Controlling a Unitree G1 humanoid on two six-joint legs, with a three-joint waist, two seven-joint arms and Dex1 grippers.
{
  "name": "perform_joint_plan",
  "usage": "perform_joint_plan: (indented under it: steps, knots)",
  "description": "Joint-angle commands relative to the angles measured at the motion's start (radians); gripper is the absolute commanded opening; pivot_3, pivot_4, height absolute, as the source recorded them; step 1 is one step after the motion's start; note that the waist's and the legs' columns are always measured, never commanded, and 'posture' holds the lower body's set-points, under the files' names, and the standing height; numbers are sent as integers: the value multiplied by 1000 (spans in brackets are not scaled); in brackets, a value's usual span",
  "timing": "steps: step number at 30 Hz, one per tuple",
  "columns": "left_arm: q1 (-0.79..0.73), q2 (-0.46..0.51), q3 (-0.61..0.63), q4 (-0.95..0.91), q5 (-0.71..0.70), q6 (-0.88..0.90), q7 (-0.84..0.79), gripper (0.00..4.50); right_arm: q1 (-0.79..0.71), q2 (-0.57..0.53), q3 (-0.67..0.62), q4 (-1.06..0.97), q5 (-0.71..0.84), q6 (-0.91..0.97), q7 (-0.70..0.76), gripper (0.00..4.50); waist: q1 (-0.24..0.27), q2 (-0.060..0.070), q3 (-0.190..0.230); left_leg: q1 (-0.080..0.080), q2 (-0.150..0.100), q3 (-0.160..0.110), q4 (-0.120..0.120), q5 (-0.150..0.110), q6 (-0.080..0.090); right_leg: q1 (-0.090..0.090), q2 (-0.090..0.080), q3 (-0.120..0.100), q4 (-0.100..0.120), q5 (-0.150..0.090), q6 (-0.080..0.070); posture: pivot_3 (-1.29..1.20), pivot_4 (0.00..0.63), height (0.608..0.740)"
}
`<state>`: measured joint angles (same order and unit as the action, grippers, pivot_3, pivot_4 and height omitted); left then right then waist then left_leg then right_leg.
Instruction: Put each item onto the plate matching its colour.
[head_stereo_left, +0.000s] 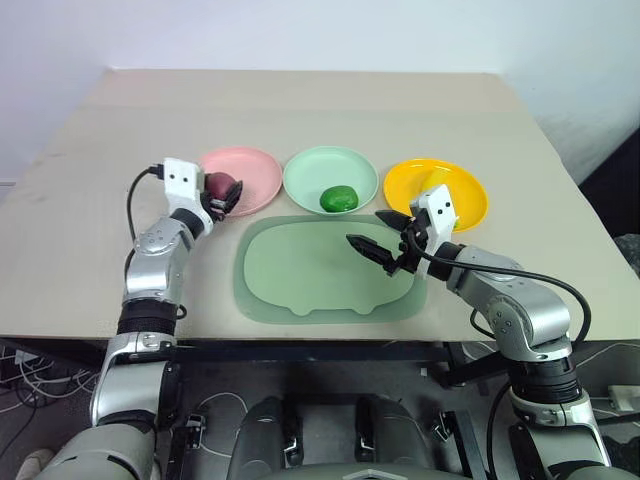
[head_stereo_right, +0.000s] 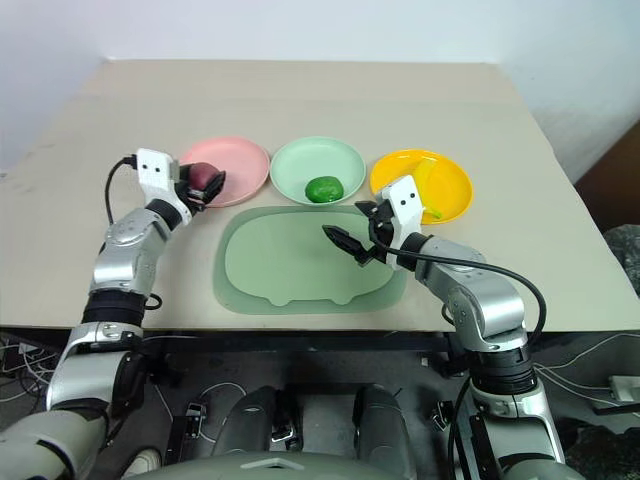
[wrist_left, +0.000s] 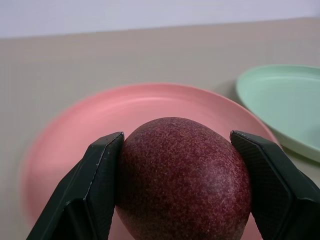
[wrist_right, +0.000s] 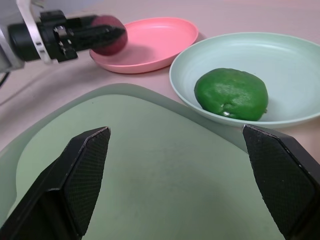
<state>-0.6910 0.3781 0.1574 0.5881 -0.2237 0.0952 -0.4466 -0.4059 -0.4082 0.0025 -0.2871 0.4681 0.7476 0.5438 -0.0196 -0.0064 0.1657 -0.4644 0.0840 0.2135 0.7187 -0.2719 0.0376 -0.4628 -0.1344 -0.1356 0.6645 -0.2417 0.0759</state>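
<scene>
Holding the dark red fruit (wrist_left: 182, 177) tight between both fingers, my left claw (head_stereo_left: 222, 196) hung just over the near rim of the pink plate (head_stereo_left: 250, 170). My right claw (head_stereo_left: 380, 238) stood wide and empty above the green mat (head_stereo_left: 290, 280). The green fruit (head_stereo_left: 339, 198) lay in the mint plate (head_stereo_left: 310, 170), and the banana (head_stereo_right: 430, 196) on the yellow plate (head_stereo_left: 465, 185). My worry was the release: the fruit was round, so letting go this close to the rim could have sent it rolling off onto the table (head_stereo_left: 80, 200). The plate's walls looked too shallow to stop it.
</scene>
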Motion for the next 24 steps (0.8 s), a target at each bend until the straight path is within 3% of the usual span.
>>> perform_joint_plan:
  steps: [1,4,8,9,19,24]
  knots:
    - [-36,-8,3,-8,-3,-25,-17,3113,-17,1,-7,-23,-6,-24,-9,4500,0,0,0,0,0,0,0,0,0,0,0,0,0,0,0,0,150,695]
    - [-32,-14,1,-18,-6,-17,-26,3113,-14,0,-9,-27,-13,-24,-12,4500,0,0,0,0,0,0,0,0,0,0,0,0,0,0,0,0,150,695]
    - [-11,-9,3,-50,-18,-4,-57,4413,-12,0,-14,-26,-20,-26,-20,4500,0,0,0,0,0,0,0,0,0,0,0,0,0,0,0,0,150,695]
    - [-4,-10,5,-63,-23,1,-61,4486,-12,0,-14,-25,-23,-26,-23,4500,0,0,0,0,0,0,0,0,0,0,0,0,0,0,0,0,150,695]
    - [112,27,28,-267,-69,11,-142,4486,21,26,-12,-50,-26,-46,-48,4500,-1,0,0,0,0,0,0,0,0,0,0,0,0,0,0,0,150,695]
    - [235,79,100,-402,-167,-52,-265,4486,79,45,-27,-89,0,-80,-38,4500,-2,0,0,0,1,0,0,0,0,0,0,0,0,0,0,0,150,695]
